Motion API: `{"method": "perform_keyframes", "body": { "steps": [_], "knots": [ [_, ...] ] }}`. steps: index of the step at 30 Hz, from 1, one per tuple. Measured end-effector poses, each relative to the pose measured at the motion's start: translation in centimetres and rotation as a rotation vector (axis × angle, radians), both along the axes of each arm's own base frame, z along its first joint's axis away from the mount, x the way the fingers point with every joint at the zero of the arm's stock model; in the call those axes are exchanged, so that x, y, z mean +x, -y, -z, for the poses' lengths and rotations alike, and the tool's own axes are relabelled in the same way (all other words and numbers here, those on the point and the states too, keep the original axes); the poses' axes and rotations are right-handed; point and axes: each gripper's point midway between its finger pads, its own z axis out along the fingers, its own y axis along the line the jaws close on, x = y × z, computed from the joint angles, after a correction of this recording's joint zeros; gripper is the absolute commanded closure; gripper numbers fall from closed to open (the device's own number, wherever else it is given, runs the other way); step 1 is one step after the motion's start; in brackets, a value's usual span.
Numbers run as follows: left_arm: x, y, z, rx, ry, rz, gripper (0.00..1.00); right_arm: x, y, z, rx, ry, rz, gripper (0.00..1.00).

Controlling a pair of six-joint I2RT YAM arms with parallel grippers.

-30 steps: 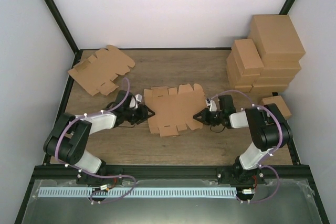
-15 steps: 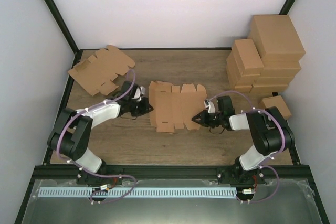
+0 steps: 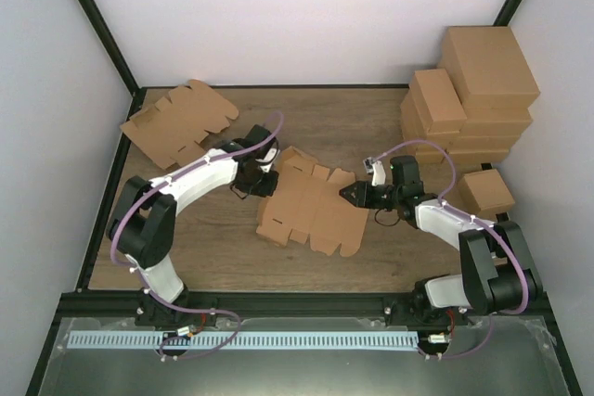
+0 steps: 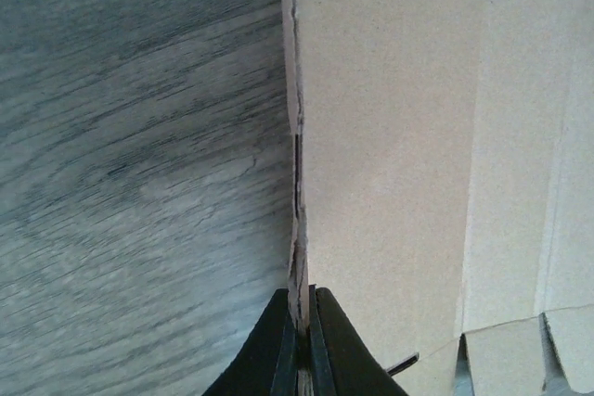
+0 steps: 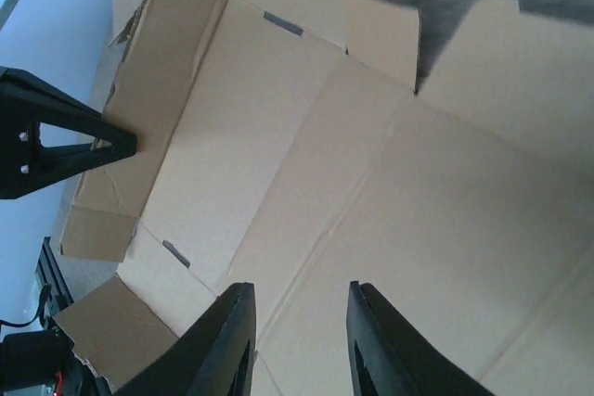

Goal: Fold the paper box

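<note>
Left gripper just clamped the paper box's left edge. Right gripper, at its right edge, lets go, jaws slightly apart. Probably regripping for a fold.

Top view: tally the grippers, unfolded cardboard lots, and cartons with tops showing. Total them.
Grippers: 2 (left gripper, right gripper)
Unfolded cardboard: 2 (paper box, blank pile)
Cartons with tops showing: 3 (large carton, medium carton, small carton); others stacked beneath, not counted
Total: 7

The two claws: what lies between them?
The unfolded paper box fills the stretch between the left gripper and the right gripper; the top view shows it.
</note>
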Motion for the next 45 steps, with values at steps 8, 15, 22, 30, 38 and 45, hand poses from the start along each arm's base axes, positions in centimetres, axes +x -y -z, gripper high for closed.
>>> {"method": "perform_keyframes", "body": {
  "steps": [8, 15, 22, 30, 38, 45],
  "knots": [
    [-1.8, 2.2, -1.8, 0.264, 0.147, 0.191, 0.96, 0.2, -0.4, -1.5, -0.010, 0.087, -0.047, 0.59],
    [-2.3, 3.7, -1.9, 0.527, 0.331, 0.261, 0.96, 0.8, -1.9, -3.5, 0.072, 0.042, 0.002, 0.45],
    [-2.2, 4.3, -3.2, 0.619, 0.483, 0.241, 0.96, 0.7, -4.8, -5.9, 0.208, -0.056, 0.125, 0.45],
    [-2.5, 4.5, -3.0, 0.658, 0.557, 0.240, 0.96, 2.1, -5.0, -6.2, 0.318, -0.174, 0.253, 0.43],
    [-2.6, 4.2, -3.3, 0.624, 0.591, 0.224, 0.91, 3.0, -4.4, -7.1, 0.351, -0.172, 0.333, 0.43],
    [-2.6, 4.8, -3.7, 0.606, 0.616, 0.226, 0.87, 3.7, -4.9, -6.3, 0.351, -0.211, 0.330, 0.43]
  ]
}}
